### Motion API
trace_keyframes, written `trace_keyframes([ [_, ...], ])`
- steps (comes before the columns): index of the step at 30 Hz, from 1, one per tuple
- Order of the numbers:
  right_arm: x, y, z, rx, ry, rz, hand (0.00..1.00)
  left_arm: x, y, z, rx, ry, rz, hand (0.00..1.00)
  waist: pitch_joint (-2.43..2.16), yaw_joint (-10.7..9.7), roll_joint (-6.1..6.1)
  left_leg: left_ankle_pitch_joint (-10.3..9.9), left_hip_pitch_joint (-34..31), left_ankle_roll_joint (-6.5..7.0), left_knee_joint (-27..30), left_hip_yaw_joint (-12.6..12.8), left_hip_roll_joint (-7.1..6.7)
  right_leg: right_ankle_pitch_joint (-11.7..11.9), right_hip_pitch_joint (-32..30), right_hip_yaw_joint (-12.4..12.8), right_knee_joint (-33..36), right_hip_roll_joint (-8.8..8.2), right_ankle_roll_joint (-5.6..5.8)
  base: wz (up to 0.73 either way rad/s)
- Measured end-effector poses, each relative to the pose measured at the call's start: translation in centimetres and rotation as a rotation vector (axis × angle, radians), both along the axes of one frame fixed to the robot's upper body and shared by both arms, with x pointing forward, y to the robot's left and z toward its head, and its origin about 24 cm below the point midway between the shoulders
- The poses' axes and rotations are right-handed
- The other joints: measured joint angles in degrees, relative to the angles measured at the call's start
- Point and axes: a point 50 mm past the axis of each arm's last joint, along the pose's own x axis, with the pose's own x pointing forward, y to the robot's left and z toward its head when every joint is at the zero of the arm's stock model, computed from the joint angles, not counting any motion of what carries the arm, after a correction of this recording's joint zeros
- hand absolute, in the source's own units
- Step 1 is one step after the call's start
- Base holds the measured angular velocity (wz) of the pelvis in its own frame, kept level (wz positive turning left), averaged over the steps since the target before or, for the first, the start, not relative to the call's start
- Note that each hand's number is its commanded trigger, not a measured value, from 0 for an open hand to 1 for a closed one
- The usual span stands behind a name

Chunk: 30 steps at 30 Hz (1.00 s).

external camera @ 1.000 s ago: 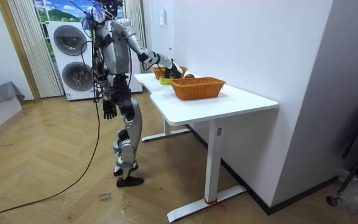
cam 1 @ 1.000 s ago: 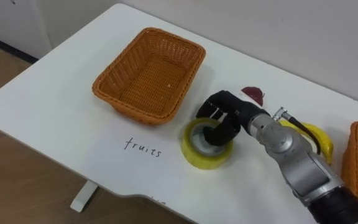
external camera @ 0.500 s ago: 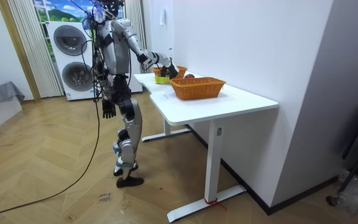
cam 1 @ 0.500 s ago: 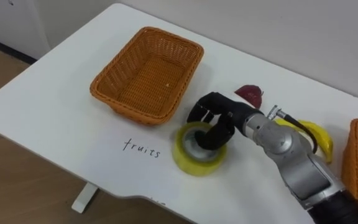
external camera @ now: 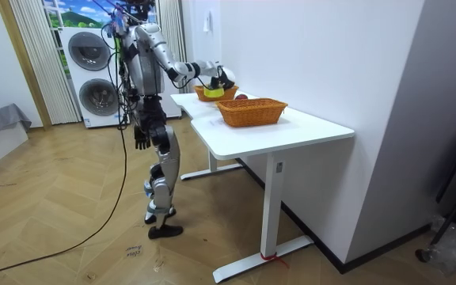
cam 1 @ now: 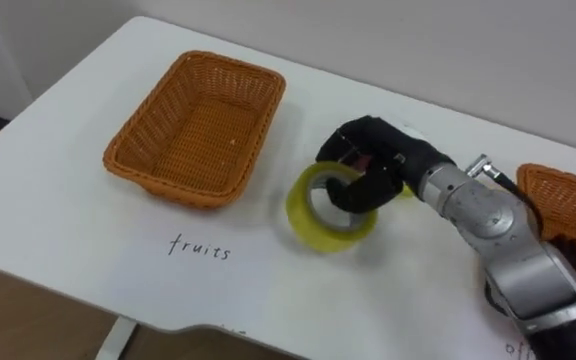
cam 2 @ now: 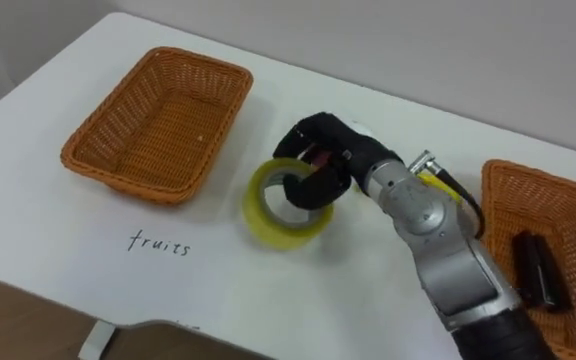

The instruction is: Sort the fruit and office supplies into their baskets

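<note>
Presently we find the right hand curled through the tilted tape roll; we judge it must next travel right into the office-supplies basket.

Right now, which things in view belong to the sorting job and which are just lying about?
Job: tape roll, held in the right hand; empty fruit basket; second basket with a black item inside; yellow fruit behind the arm.
Lying about: washing machines, curtain; the left hand hangs idle.
</note>
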Motion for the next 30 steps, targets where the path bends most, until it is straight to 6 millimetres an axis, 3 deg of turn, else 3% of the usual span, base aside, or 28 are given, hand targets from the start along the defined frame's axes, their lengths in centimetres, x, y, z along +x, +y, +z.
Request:
trace_keyframes([
  [9, -0.4, -3.3, 3.7, -0.059, -0.152, -0.099, 1.0, 0.3, 0.2, 0.1, 0.006, -0.041, 0.042, 0.0, -0.39, -1.61, 0.75, 0.05, 0.2, 0.09, 0.33, 0.7, 0.03, 0.12, -0.14, 0.85, 0.04, 0.02, 0.13, -0.04],
  [15, -0.6, -4.1, 5.1, -0.067, -0.208, -0.113, 1.0, 0.3, -0.1, 0.0, -0.001, -0.061, 0.066, 0.0, -0.07, -2.74, 1.31, 0.05, 0.6, 0.1, 0.09, 1.15, 0.06, 0.13, 0.02, 1.38, 0.12, 0.03, 0.14, -0.03],
  [25, -0.6, -6.7, 5.7, -0.134, -0.222, -0.214, 1.0, 0.7, 0.0, -0.1, -0.024, -0.074, 0.079, 0.0, 0.14, -4.89, 1.25, 0.05, 1.69, 0.11, -0.2, 1.2, 0.03, 0.12, 0.93, 1.42, 0.14, 0.04, 0.16, 0.0],
  [30, -0.4, -9.2, 5.3, -0.133, -0.188, -0.3, 1.0, 0.7, 0.2, 0.0, -0.016, -0.079, 0.084, 0.0, 0.0, -5.67, 0.92, 0.04, 2.0, 0.12, -0.18, 1.23, 0.06, 0.12, 1.01, 1.51, 0.15, 0.06, 0.16, 0.0],
])
